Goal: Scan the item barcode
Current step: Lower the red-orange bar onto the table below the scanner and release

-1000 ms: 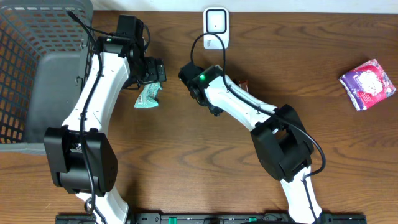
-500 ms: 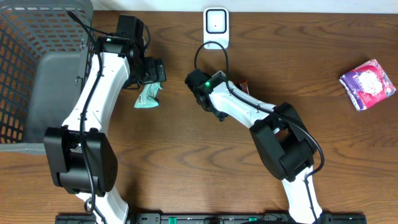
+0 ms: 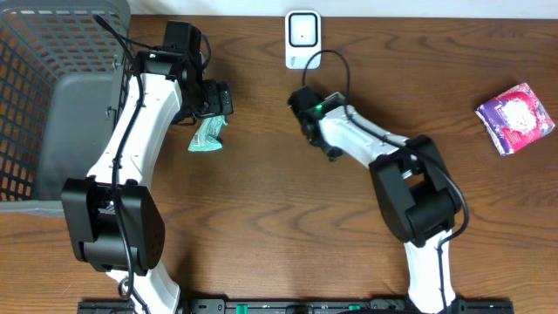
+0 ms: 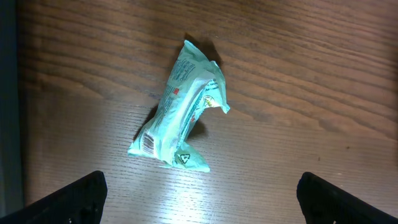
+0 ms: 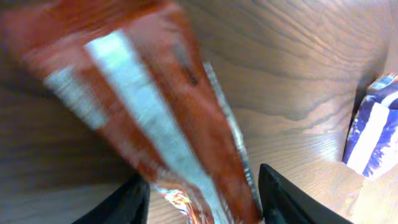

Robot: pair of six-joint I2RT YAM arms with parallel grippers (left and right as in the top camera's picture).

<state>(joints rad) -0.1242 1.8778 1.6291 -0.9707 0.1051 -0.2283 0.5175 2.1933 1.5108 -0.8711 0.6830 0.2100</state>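
A red-orange packet (image 5: 161,106) with a pale stripe fills the right wrist view, blurred, between the fingers of my right gripper (image 5: 205,199). The left finger (image 5: 130,202) lies against it. Blur hides whether the right finger (image 5: 283,196) touches it. In the overhead view my right gripper (image 3: 307,103) is just below the white scanner (image 3: 302,35), and the arm hides the packet. My left gripper (image 4: 199,202) hangs open above a green packet (image 4: 183,109) lying on the table with a barcode (image 4: 148,143) on its near end. Overhead, my left gripper (image 3: 212,100) is just above the green packet (image 3: 207,135).
A grey mesh basket (image 3: 35,96) stands at the left edge of the wooden table. A purple and white packet (image 3: 516,118) lies at the far right, and its edge (image 5: 373,127) shows in the right wrist view. The right arm's own black cable (image 3: 327,61) loops over it.
My right arm has swung right, to below the scanner, and its jaws have narrowed around the red-orange packet. The left arm and the green packet have not moved.
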